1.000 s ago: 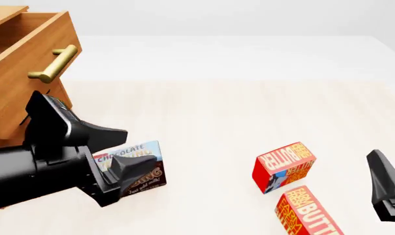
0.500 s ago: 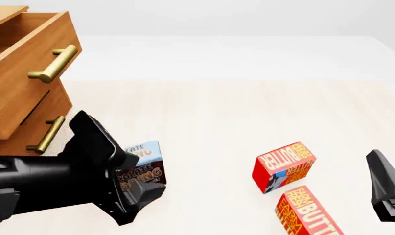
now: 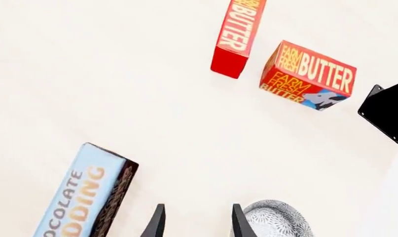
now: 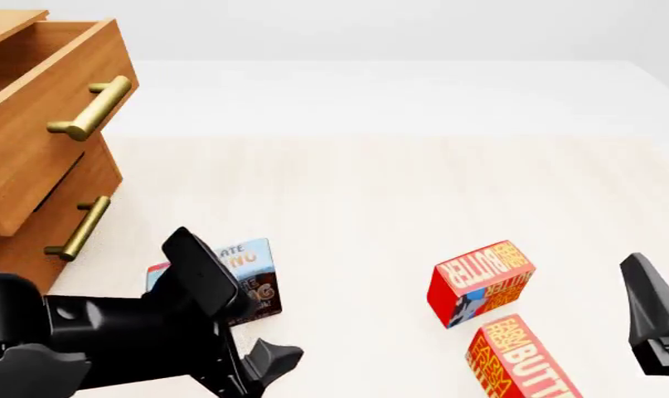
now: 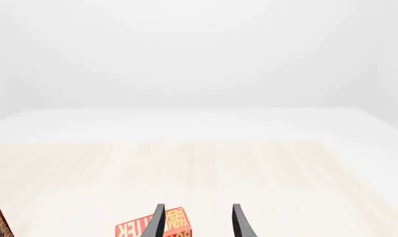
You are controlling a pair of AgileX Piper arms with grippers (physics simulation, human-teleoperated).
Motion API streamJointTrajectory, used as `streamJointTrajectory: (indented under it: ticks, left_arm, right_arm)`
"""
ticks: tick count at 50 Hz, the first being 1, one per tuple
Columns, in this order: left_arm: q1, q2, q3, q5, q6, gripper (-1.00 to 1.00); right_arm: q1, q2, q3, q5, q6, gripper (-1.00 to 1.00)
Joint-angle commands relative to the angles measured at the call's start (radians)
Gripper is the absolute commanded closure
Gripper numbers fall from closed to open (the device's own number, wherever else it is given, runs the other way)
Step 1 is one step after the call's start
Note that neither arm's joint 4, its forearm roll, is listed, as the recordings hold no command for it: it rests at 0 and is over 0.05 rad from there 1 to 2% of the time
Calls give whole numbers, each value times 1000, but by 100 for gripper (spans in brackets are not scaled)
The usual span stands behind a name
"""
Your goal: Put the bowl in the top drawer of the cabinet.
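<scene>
1. Bowl (image 3: pixel 275 218) is seen only in the left wrist view, lying on the pale counter (image 3: pixel 120 84) just beside one fingertip of the left claw (image 3: pixel 197 222); it is outside the front view, apparently at the near edge below the left arm
2. Left claw is spread apart with nothing between its fingers; the bowl sits outside the gap, off to one side, and whether it touches the finger cannot be told
3. Right claw (image 5: pixel 197 221) is likewise released and empty, resting low at the right of the front view beside 2 red butter boxes (image 4: pixel 480 282)
4. Top drawer (image 4: pixel 46 108) of the cabinet (image 4: pixel 58 199) is already pulled out, its brass handle (image 4: pixel 89 108) facing the arms; the lower drawer (image 4: pixel 63 220) is closed
5. A chocolate pudding box (image 4: pixel 245 278) stands between the left arm and the cabinet and is judged an obstacle on the carrying path
6. Handling is judged as follows: the bowl looks rigid, light and glazed, so slippery and liable to chip if dropped; a pinch across the thin rim, 1 finger inside and 1 outside, is judged the best hold
7. A sideways shift of the left claw is judged necessary so that the rim is straddled before closing
</scene>
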Motion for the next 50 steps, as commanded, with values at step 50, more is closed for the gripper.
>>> streamJointTrajectory:
  ticks: [50]
  left_arm:
    - [-113,50,195,-157,-214,-100]
  right_arm:
    - [8,0,0,0,-3,-100]
